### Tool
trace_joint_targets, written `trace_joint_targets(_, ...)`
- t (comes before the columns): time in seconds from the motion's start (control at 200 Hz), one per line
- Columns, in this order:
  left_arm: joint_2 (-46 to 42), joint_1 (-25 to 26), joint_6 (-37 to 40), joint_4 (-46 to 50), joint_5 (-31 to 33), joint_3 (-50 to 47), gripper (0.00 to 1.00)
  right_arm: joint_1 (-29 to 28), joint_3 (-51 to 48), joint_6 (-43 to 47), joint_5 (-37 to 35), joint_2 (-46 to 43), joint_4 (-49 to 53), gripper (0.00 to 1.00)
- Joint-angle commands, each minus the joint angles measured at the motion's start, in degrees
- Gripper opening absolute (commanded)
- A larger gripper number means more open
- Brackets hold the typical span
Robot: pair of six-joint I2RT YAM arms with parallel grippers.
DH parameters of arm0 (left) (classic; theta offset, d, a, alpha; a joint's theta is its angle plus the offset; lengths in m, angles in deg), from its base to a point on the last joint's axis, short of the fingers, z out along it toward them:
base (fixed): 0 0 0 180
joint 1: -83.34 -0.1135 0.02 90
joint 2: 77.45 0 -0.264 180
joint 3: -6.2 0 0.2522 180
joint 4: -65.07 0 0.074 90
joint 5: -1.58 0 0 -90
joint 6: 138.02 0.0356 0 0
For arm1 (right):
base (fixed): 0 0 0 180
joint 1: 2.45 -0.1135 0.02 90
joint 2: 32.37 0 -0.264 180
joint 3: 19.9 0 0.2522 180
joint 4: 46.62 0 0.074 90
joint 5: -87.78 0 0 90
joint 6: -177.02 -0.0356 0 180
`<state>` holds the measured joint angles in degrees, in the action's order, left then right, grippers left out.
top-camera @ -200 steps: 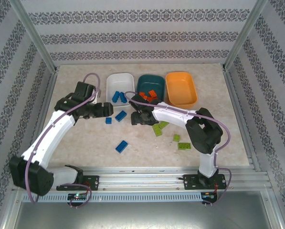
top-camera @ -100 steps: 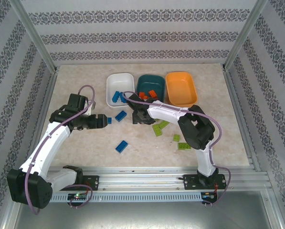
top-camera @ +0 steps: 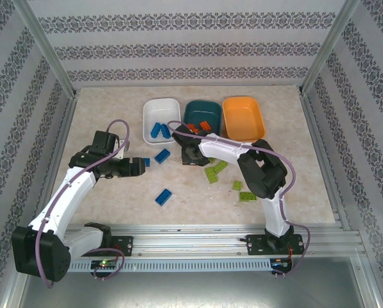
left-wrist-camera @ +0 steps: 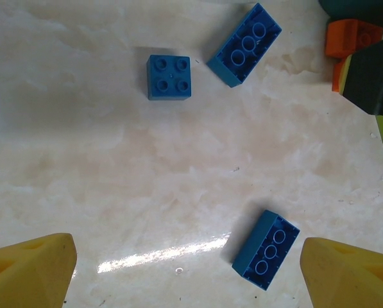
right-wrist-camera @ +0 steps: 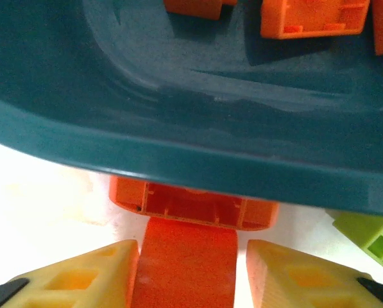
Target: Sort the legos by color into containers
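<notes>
Orange lego seemingly pinched by right gripper beside teal tray; left gripper spread, hovering.

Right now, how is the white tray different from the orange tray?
The white tray holds blue bricks; the orange tray holds none. The white tray sits left of the teal tray, the orange tray right of it. Their colors differ too. Both are shallow rounded rectangles of like size.
</notes>
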<state>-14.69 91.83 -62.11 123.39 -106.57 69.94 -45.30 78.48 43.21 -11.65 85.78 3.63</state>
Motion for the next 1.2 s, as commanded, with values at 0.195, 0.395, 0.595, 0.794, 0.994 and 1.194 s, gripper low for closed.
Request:
trace_joint_targets(0.195, -0.19, -0.77, 0.91, -1.53, -0.99, -0.67, 0.92, -0.75, -2.27, -0.4, 0.37, -1.74, -1.38, 0.28)
trace_joint_targets(0.395, -0.33, -0.76, 1.41, -2.12, -3.25, -0.96, 0.93, -1.8, -4.0, 0.17, 1.69, -7.45, -2.12, 0.28)
trace_joint_targets(0.595, -0.71, -0.76, 1.04, -4.14, -7.47, -1.84, 0.94, -1.52, -3.32, 3.24, 1.63, -14.68, -1.17, 0.29)
trace_joint_targets(0.794, -0.78, -0.35, 0.67, -7.21, -14.58, -2.77, 0.96, 3.02, 1.65, 8.57, 2.2, -17.54, 0.78, 0.3)
trace_joint_targets(0.994, -1.06, 3.09, 0.97, -9.37, -18.7, -3.62, 1.0, 9.49, 11.11, 12.79, 4.92, -11.61, 3.02, 0.3)
trace_joint_targets(1.194, -0.35, 7.39, 1.68, -10.07, -20.23, -4.04, 1.0, 14.2, 21.46, 14.17, 7.65, -1.38, 4.23, 0.3)
